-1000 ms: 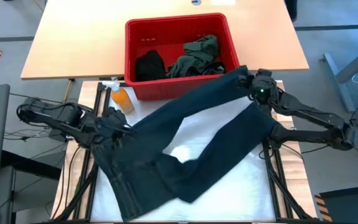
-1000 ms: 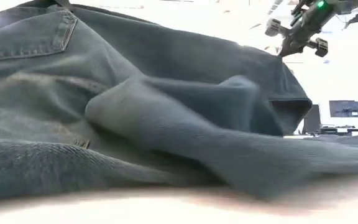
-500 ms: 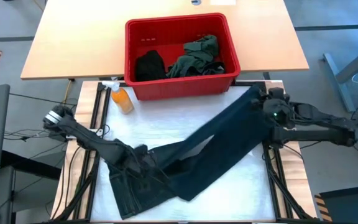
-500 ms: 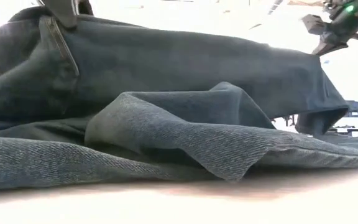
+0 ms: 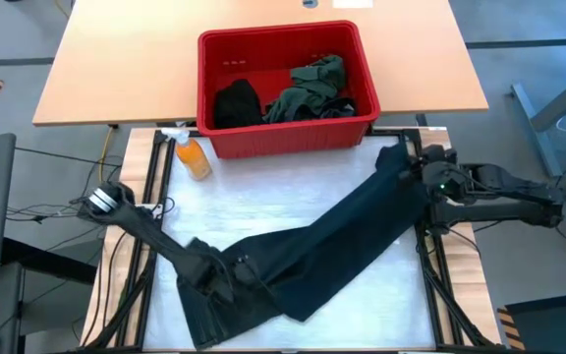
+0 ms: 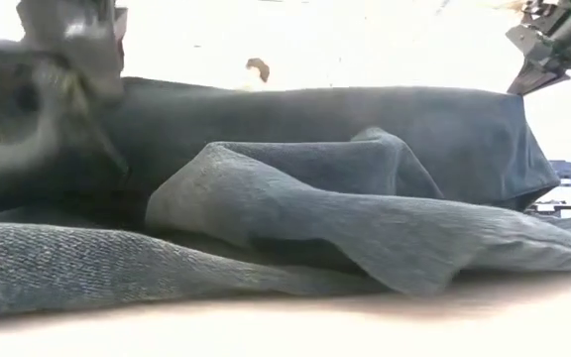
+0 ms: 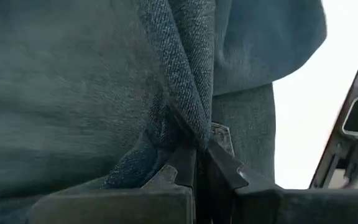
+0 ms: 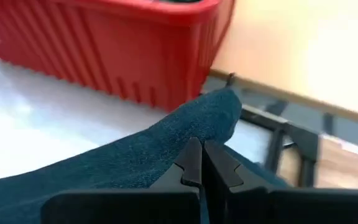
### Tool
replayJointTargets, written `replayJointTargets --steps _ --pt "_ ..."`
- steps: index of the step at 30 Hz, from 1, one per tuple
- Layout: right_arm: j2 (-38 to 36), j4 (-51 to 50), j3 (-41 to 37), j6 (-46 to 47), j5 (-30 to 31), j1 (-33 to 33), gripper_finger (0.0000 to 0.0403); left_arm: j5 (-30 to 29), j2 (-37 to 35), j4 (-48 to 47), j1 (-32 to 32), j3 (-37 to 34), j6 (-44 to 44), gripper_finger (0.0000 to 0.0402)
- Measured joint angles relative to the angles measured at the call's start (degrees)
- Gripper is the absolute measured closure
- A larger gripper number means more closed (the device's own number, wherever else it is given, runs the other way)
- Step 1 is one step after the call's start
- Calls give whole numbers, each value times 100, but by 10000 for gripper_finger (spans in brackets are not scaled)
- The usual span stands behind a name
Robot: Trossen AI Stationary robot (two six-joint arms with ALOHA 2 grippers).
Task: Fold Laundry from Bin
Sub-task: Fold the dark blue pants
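While 1 pair of trousers (image 5: 332,246) lies stretched in a diagonal band from the lower left to the right middle of the high view, the folding looks barely begun: the legs lie roughly doubled over each other, but no tidy fold shows and nothing is stacked as finished.

The left gripper (image 5: 207,270), at the lower left of that view, is clamped on the waist end; its wrist view shows the fingers (image 7: 185,165) pressed together on a ridge of denim. The right gripper (image 5: 413,169), at the right middle just below the bin's corner, is closed on the leg end, with a peak of cloth standing just ahead of its meeting tips in its own view.

The bin (image 5: 283,41), 1 red tub at the upper centre, holds 2 more pieces as far as I can count: 1 black cloth (image 5: 236,101) and 1 olive-green garment (image 5: 312,87). So I judge 1 piece in hand and 2 waiting. 1 orange spray bottle (image 5: 193,155) stands just beside the bin's lower left corner.
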Motion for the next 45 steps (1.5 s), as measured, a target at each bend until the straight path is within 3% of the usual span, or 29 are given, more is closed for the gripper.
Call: replayJointTargets --steps 4,8,13,24,30,38,42,45 --pt "15 -387 9 524 -1015 -87 382 -126 638 782 -257 0 -740 401" --pt "232 -1851 7 1385 -2140 -315 382 -491 1064 1139 -408 0 -1392 401" --pt "340 -2049 193 1289 -2393 -435 368 -831 1211 1032 -516 2 -1843 401" --pt "845 -2740 350 1473 -3365 -1016 242 -690 1211 381 -543 9 -1966 401" --pt "1587 -2671 365 769 -3464 -1666 240 -478 1200 -65 -708 13 -2041 401" --pt "2415 -2399 1801 487 -2416 -1847 254 -308 1198 -587 -990 11 -1863 401" --pt "2795 -1161 2234 -358 -2741 -1933 249 -304 1200 -960 -1141 5 -1718 401" --pt "3260 -824 2229 -817 -3188 -2087 233 -403 1205 -1125 -1247 -1 -1704 401"
